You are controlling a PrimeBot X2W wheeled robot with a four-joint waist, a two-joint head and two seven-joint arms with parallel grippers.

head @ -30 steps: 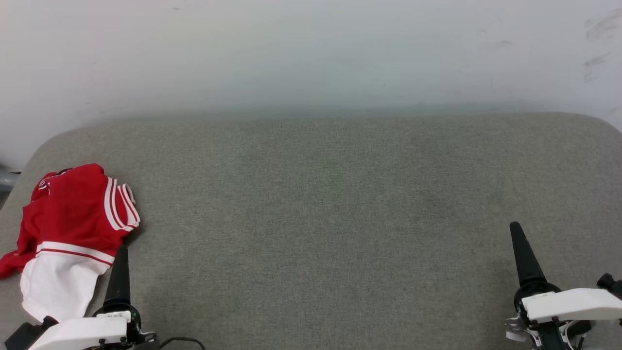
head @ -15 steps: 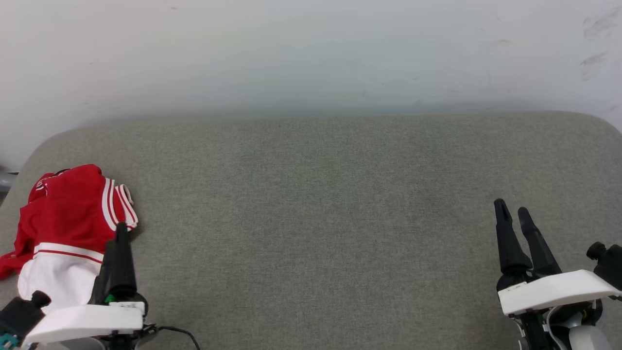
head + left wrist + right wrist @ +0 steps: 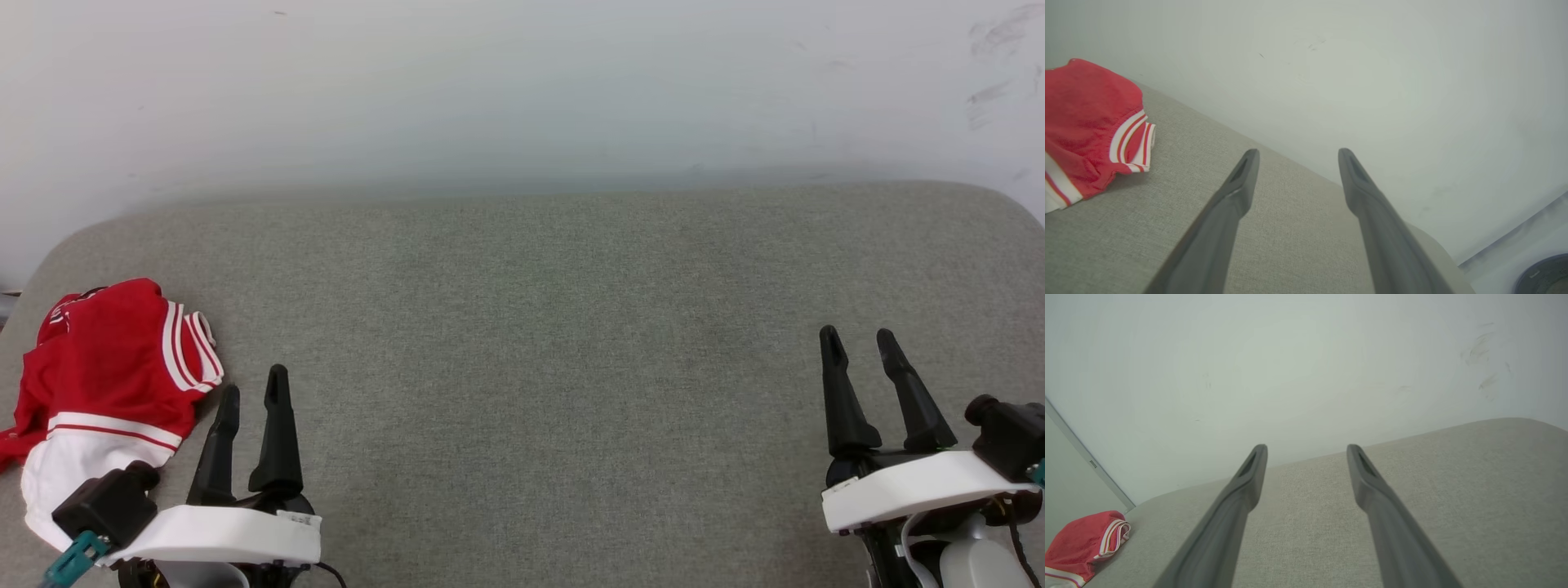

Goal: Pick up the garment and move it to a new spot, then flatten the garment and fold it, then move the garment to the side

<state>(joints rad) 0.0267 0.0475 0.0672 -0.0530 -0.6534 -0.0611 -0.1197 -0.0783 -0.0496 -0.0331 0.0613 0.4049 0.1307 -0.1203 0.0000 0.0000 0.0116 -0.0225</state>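
Observation:
The garment [image 3: 106,384] is a red shirt with white striped trim and a white part, lying crumpled at the far left of the grey cushioned surface [image 3: 539,327]. It shows at the left in the left wrist view [image 3: 1086,122] and small at the lower left in the right wrist view [image 3: 1084,545]. My left gripper [image 3: 255,390] stands open just right of the garment, apart from it, nothing between its fingers. My right gripper [image 3: 859,336] is open and empty at the far right.
A pale wall [image 3: 522,90] rises behind the cushion's back edge. The cushion's corners are rounded at left and right. In the left wrist view a dark round object [image 3: 1541,275] sits on the floor past the cushion's end.
My left gripper has turned and shifted right, off the garment's edge, so both its fingers now show. The right gripper also turned, showing both fingers. The camera shifted slightly.

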